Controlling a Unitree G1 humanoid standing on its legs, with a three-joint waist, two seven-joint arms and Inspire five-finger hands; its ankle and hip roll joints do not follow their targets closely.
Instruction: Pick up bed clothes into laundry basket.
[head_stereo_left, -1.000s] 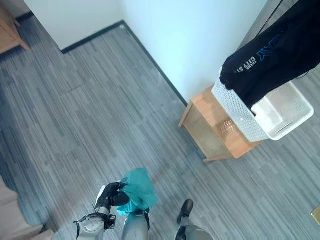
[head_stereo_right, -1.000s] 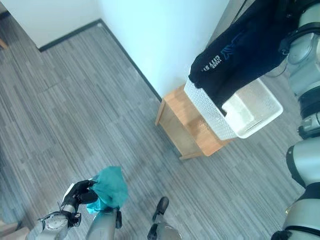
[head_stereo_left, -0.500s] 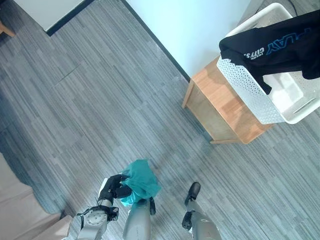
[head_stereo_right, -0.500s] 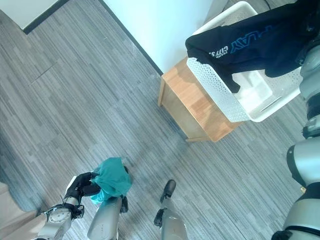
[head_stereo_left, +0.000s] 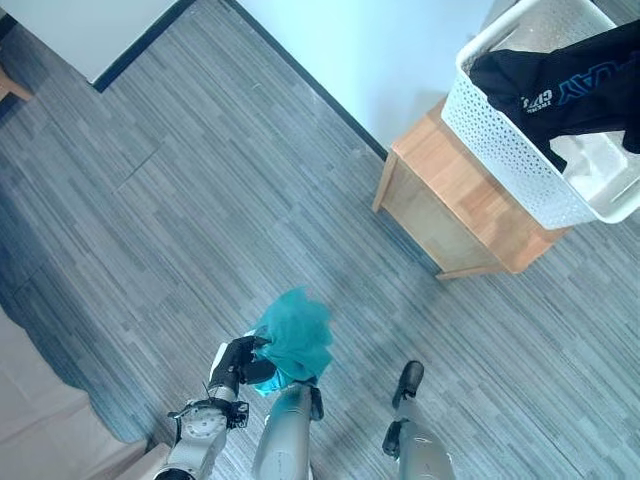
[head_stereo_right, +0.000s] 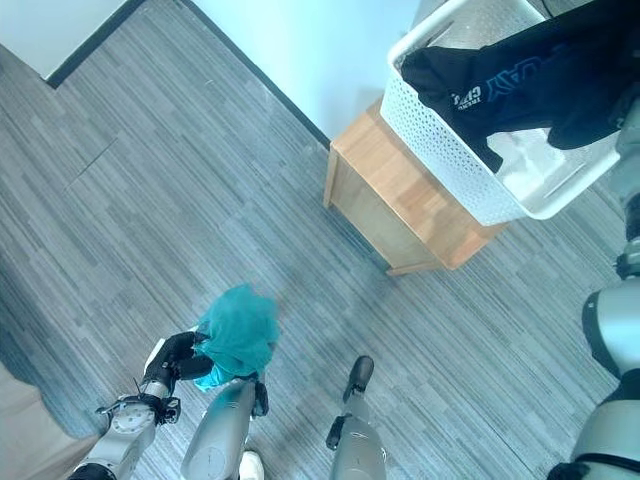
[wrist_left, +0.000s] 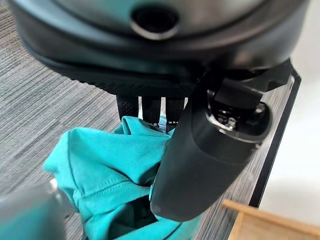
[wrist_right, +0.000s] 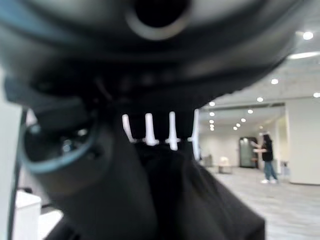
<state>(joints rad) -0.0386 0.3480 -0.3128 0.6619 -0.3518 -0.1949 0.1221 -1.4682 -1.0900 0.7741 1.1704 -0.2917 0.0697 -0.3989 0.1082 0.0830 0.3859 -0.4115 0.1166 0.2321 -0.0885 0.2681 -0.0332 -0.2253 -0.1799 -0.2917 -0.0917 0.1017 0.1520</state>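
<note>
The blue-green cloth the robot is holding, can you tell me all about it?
The teal cloth is a soft, crumpled garment with stitched seams, as the left wrist view shows. It is bunched into a loose lump, held up above the grey striped floor. The left hand has its dark fingers and thumb curled round one side of it. It is far from the white laundry basket.

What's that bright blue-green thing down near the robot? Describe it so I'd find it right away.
Start at the white laundry basket on the small wooden table by the wall, then look down across the grey striped floor. There the left robot hand clutches a bunched teal cloth. It is the one brightly coloured item; the other garment, the black top draped over the basket, is dark.
</note>
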